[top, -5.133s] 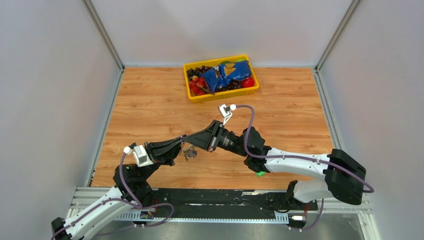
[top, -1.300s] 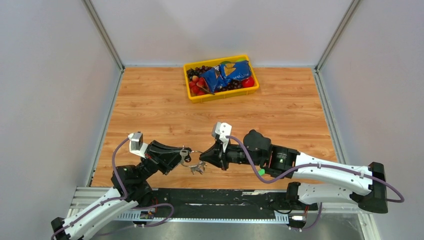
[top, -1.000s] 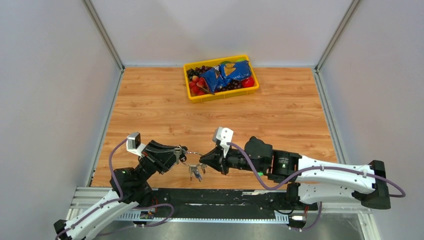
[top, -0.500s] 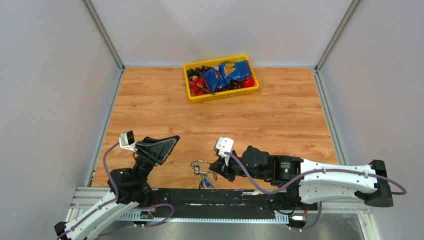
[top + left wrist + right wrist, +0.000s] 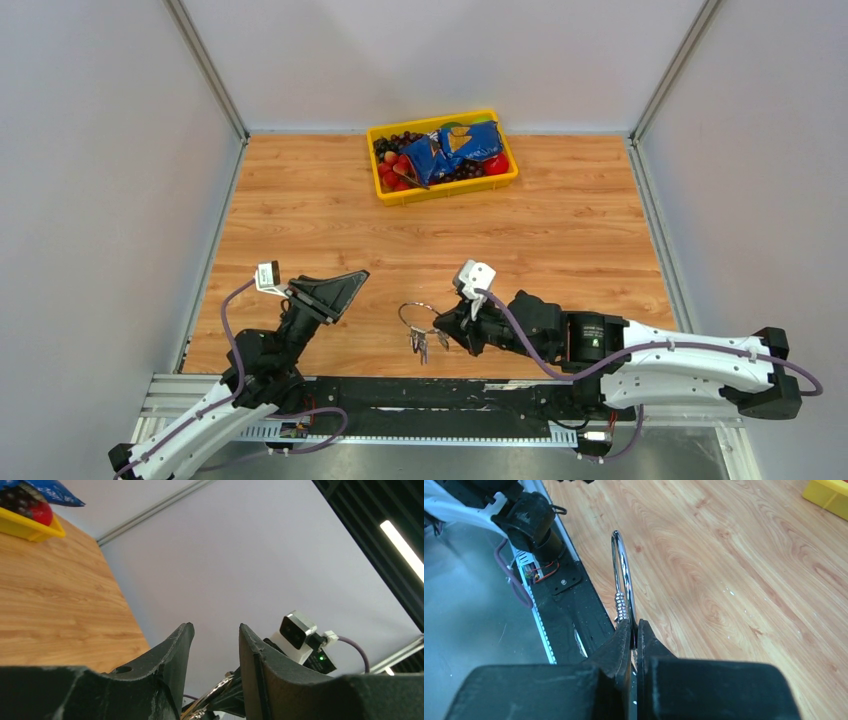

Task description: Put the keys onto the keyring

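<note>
Release of keyring [image 5: 418, 316] by left gripper [image 5: 358, 277]; fingers parted, empty, drawn back. Pinched tight by right gripper [image 5: 447, 330] alone, well nearward of yellow tray [image 5: 445, 190], hung keys [image 5: 420, 345] dangling. Probably freed left for fetching loose keys; none in view.

Robot lab test cell. 2 arms [image 5: 660, 355] bolted to a metal rail [image 5: 185, 388] at the tabletop [image 5: 560, 240] edge, white panel walls [image 5: 100, 180] on 3 sides, aluminium framing [image 5: 205, 65], strip light [image 5: 400, 540] overhead, wrist camera [image 5: 298, 630] cabled up.
</note>
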